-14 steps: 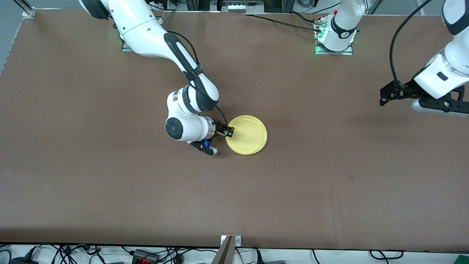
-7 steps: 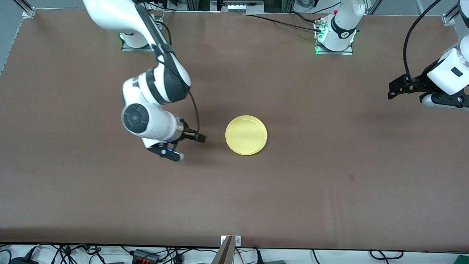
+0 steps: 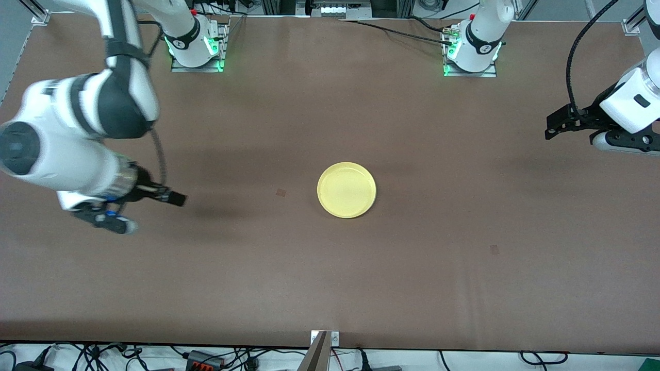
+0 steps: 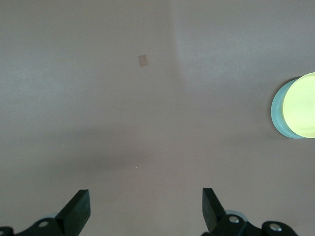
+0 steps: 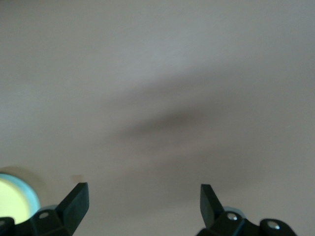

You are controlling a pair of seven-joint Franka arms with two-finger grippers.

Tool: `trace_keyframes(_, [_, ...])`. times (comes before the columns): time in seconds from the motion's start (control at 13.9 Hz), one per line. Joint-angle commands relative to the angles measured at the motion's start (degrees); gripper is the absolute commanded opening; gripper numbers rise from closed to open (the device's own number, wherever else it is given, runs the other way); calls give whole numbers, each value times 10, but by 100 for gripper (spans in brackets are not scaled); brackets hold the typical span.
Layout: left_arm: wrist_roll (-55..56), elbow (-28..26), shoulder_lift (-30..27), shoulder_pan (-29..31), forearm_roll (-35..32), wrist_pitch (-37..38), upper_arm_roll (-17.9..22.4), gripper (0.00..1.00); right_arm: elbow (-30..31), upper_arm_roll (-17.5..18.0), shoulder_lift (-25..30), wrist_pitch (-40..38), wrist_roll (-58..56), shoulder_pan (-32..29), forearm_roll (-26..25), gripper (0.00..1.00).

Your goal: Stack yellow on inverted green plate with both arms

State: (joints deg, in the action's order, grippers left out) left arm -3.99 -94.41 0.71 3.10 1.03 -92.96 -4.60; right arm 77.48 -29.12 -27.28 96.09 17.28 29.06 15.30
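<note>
— Yellow round plastic plate [image 3: 346, 189] with the low rim: where does it sit?
— On the brown table [image 3: 330, 278], about midway between the two arms' ends. It lies rim up on the pale mint-green plastic plate [image 4: 275, 110], which shows only as a thin crescent at its edge in the left wrist view; from the front camera the yellow one covers it entirely

— And the right gripper [image 3: 172, 198]?
— Up in the air over bare table toward the right arm's end, well apart from the plates. Its two black fingers [image 5: 76, 199] stand wide apart with nothing between them

— The left gripper [image 3: 550, 129]?
— It hangs over the left arm's end of the table, also well away from the stack — that arm waits. In its wrist view the fingers [image 4: 78, 209] are spread wide and empty

— Anything else on the cloth?
— A small square mark [image 3: 281, 192] beside the plates, toward the right arm's end, and another [image 3: 494, 249] nearer the front camera, toward the left arm's end
</note>
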Motion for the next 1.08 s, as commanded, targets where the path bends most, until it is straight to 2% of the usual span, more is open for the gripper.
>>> trace_keyframes(0.0, [-5,19,9,7,8,13,-6,100,4,-31,10,-13,-34,13,-30,100])
trace_keyframes(0.14, [-5,19,9,7,8,11,-6,100,5,-12,33,-7,-37,-25,-54,100])
trace_keyframes(0.22, [-5,19,9,6,7,11,-6,100,8,19,48,0,-45,-51,-69,100])
trace_keyframes(0.36, [-7,17,2,-25,9,9,12,100,12,105,84,3,-63,-132,-125,100])
trace_keyframes(0.43, [-8,14,-1,-65,8,7,58,100,14,164,98,4,-72,-190,-143,100])
trace_keyframes(0.5, [-8,14,2,-79,8,4,77,100,20,213,110,4,-80,-237,-154,100])
trace_keyframes(0.57, [-8,14,1,-78,7,3,72,100,33,247,121,5,-89,-277,-156,100])
trace_keyframes(0.72, [-8,15,1,-31,4,3,22,100,70,261,153,23,-134,-305,-156,100])
trace_keyframes(0.86, [-8,16,0,-39,3,4,24,100,98,261,182,37,-177,-318,-157,100])
trace_keyframes(1.0, [-8,15,-1,-40,3,4,25,100,94,262,193,31,-213,-328,-157,100])
